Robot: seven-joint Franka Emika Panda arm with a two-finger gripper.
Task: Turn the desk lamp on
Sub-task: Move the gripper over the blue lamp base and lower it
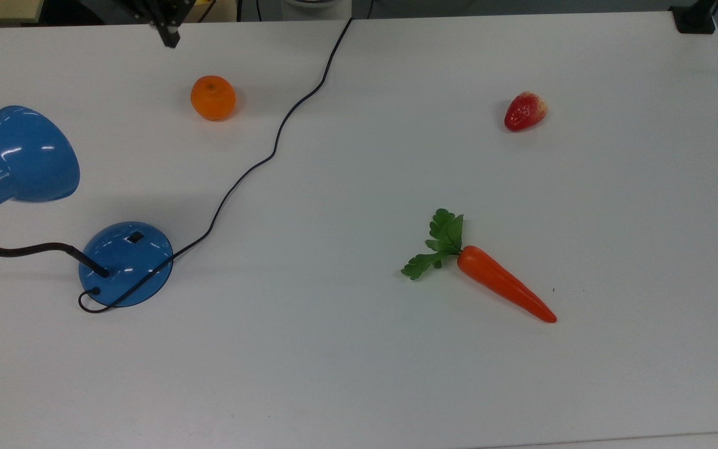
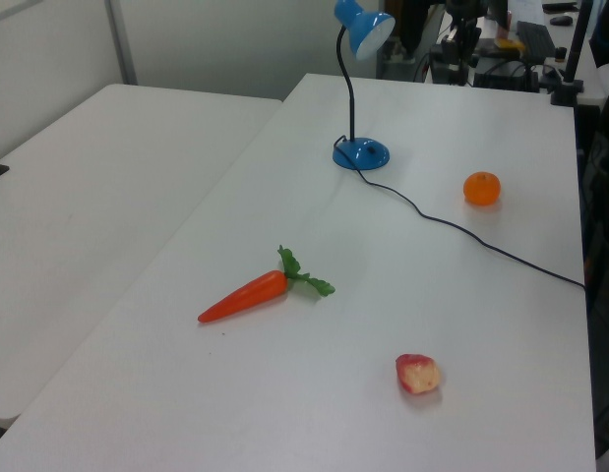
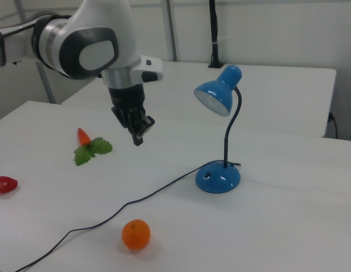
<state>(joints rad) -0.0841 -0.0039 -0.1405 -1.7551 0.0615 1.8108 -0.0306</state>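
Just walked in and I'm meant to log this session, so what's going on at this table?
A Franka arm is working over a white table, and its pincer hangs in the air, holding nothing. In the right view it is to the left of the blue desk lamp and apart from it. The small black switch on the lamp's base is untouched. An orange, a strawberry and a carrot lie scattered on the table, and the lamp's cord snakes past the orange.
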